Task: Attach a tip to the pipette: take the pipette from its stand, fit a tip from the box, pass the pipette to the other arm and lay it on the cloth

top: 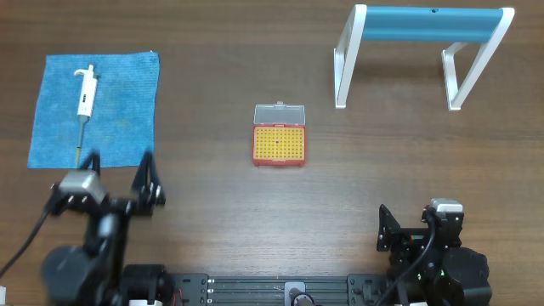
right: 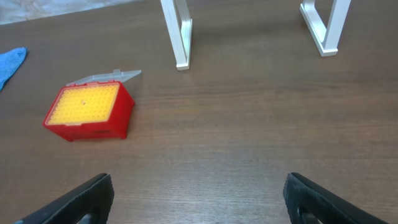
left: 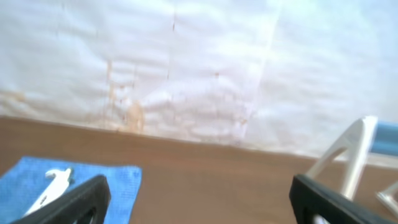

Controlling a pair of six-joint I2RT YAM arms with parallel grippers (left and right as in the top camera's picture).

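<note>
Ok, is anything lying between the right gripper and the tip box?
Nothing: in the right wrist view, only bare wooden table separates the right gripper from the tip box.

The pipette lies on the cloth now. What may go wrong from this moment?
The left gripper, open, hangs close to the near edge of the cloth; lowering there might snag it and drag the pipette. The tip box stands open mid-table, so an arm sweeping across could knock it and spill tips.
</note>
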